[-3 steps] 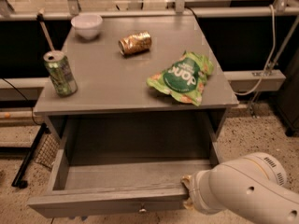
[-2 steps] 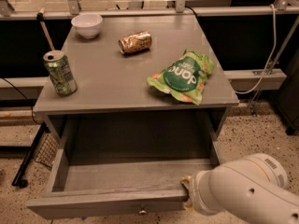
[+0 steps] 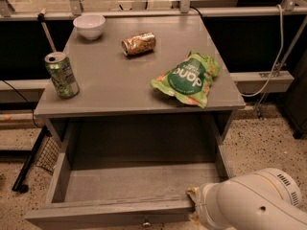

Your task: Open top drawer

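Beneath the matte grey table [image 3: 115, 87], the deep grey box-shaped top drawer [image 3: 136, 186] stood pulled far out, a small round metal knob [image 3: 146, 221] on its plain front. The gripper [image 3: 192, 199] sat at that front's right end, mostly hidden by the smooth white rounded arm [image 3: 252, 206]; its grip could not be told. A crinkled green snack bag [image 3: 188, 79] lay near the tabletop's right edge.
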Robot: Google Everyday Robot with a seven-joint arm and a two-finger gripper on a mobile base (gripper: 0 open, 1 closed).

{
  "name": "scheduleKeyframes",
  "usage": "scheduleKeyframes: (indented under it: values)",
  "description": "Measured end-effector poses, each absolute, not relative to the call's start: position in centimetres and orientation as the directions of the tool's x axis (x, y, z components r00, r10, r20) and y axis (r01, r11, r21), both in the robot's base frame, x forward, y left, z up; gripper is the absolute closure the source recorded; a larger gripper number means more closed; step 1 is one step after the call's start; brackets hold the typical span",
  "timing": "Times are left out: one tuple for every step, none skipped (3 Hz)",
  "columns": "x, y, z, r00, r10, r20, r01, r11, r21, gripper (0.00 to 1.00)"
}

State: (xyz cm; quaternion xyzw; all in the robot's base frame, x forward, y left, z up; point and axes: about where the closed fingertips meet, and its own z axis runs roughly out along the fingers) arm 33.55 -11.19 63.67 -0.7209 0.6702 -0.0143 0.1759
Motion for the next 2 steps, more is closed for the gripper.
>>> scheduleKeyframes:
  values:
    - [33.53,-11.17,63.73,0.103,-0.972,-0.213,-0.961,-0.042,-0.274,0.52]
    - [33.51,-11.15,63.76,0.104,-0.972,-0.212,-0.961,-0.043,-0.275,0.28]
